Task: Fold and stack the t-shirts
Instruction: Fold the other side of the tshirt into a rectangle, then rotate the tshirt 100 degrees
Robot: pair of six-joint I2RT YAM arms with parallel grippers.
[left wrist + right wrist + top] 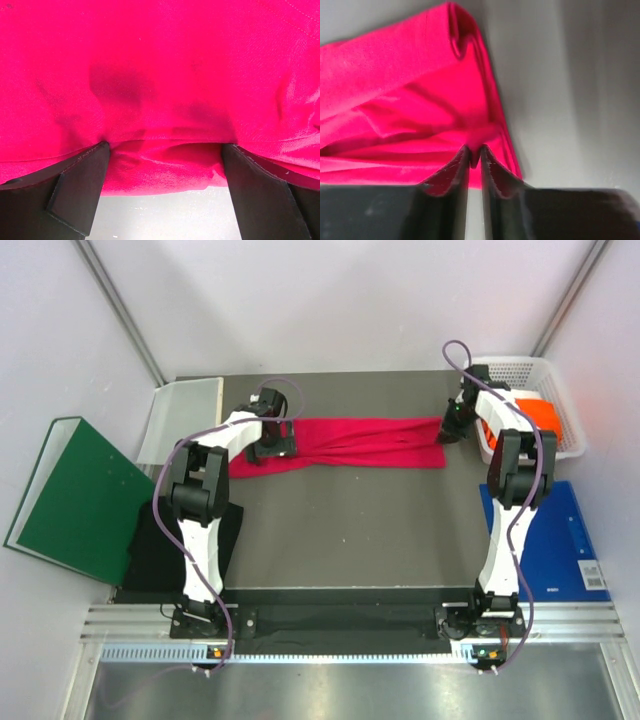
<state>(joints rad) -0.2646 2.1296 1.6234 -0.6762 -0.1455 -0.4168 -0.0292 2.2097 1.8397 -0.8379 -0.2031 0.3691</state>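
- Pink shirt (360, 443) — lies on the table (340, 540) in its far half, bunched into a long, narrow band. The long axis runs left to right, from one gripper to the other.
- Right gripper (450, 428) — at the band's right end. The jaws are clenched, and the wrist view shows a fold of the shirt's edge pinched between the tips.
- Left gripper (272, 440) — near the band's left end, jaws spread wide and released. The wrist view shows cloth bulging between the fingers (85, 185). It lies against both but is not clamped.
- Governing relation: each arm stands near its own end of the band. The shirt lies inward from each gripper, along the line joining them. The left arm is nearer the middle.
- Judgement: the band is gripped at one end only. An end-to-end fold would probably need the left jaws to close on the cloth they straddle before either end is carried across.
- Orange shirt (545, 415) — in the basket (520, 365), just right of the right gripper, not engaged.
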